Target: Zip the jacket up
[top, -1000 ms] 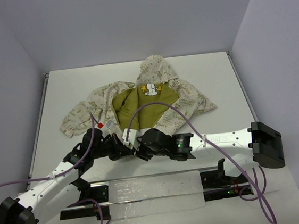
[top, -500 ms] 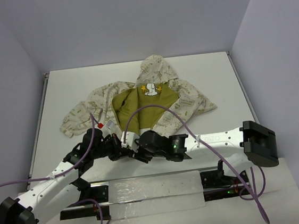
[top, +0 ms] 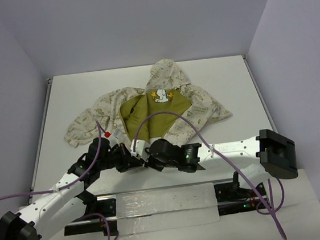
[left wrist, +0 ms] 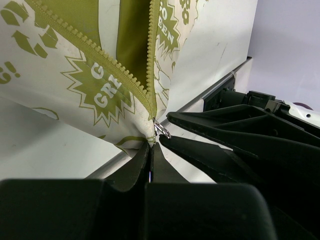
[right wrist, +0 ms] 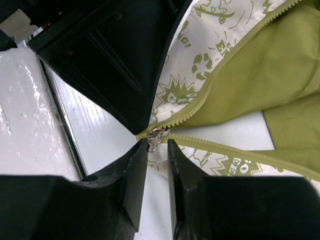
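Since a second ago the right arm (top: 231,147) has drawn its outer end in toward the jacket (top: 204,106), and the right fingers (right wrist: 132,175) have narrowed their gap; the jacket itself lies as before. It is spread flat on the desk (top: 224,73), long axis running from the hem on the robot's side to the hood (top: 166,73), which points away from the robot, with the sleeves out to either side. Its front is open, baring olive lining with a white cartoon patch (top: 160,97) between yellow stars. Both zipper rows meet at the hem's middle, where the metal slider pull (right wrist: 156,135) sits. At that spot the left fingers (left wrist: 135,165) are pressed together, pinching the hem just below the slider. The right fingers stand slightly apart with the pull at their tips; whether they touch it cannot be told. On the cream fabric beside the zipper a green starburst (left wrist: 102,92) carries the letters "GRE", another fragment reads "EEN", and a recycling symbol (right wrist: 202,62) is printed nearby. A small red piece seen over the jacket's left front is too small to make out.
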